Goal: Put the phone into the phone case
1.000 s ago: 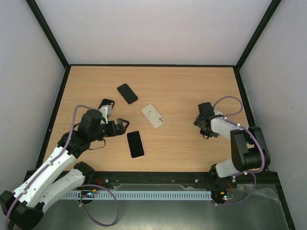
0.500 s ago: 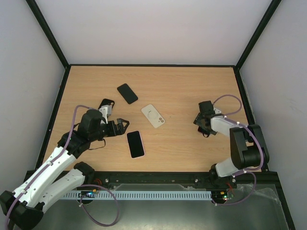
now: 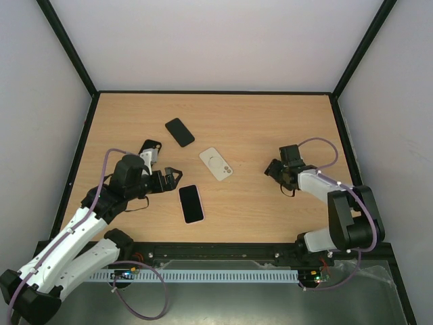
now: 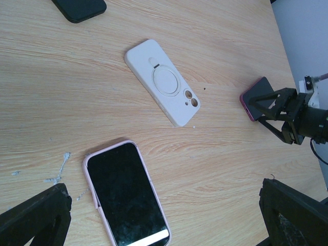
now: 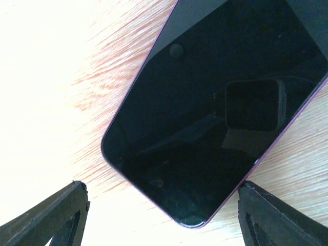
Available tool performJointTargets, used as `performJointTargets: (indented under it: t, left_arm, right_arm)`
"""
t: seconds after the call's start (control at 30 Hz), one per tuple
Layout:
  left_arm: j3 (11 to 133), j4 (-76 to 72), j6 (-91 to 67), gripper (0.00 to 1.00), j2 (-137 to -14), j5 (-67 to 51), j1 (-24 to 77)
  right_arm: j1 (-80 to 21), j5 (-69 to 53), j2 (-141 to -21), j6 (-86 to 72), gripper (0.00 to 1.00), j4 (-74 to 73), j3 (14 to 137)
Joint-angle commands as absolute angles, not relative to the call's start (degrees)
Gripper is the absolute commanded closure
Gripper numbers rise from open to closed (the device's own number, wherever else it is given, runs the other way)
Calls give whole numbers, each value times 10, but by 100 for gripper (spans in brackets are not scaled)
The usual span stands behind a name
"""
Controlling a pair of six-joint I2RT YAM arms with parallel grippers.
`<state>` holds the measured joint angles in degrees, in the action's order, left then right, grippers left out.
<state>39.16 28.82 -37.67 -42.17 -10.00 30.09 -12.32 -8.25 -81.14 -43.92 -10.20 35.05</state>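
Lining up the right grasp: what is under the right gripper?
A dark-screened phone with a purple edge, on the wooden table below the open right gripper. In the top view the gripper covers it.

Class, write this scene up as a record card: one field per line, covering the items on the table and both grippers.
surface: wooden table
white case: back up, ring and camera cut-outs showing, mid-table
pink-cased phone: screen up, just ahead of the left gripper
purple-edged phone: screen up on the wood
black phone or case: flat, farther back; cannot tell which
left gripper: open, holding nothing
right gripper: open, fingers either side of the purple-edged phone's end
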Motion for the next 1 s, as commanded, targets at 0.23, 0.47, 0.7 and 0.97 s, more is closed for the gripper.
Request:
performJointTargets:
  t: [0.23,0.47,0.7,0.97]
  left_arm:
    - [378,287,-388,1,-412,-108,298]
    - [372,282,-395,1,-412,-116,298]
    - [357,277,-402,0,-410,-119,298]
    - [326,251,-419,1,-430,-130,298]
  right_arm:
    - [-137,-273,-761,-454,26,-104,309]
    - [-137,-118,-757,-467,20,-186,345]
    - [-134,-33,-788,-541,17,-200,380]
    - [-143,-58,-840,-515,20,-187,434]
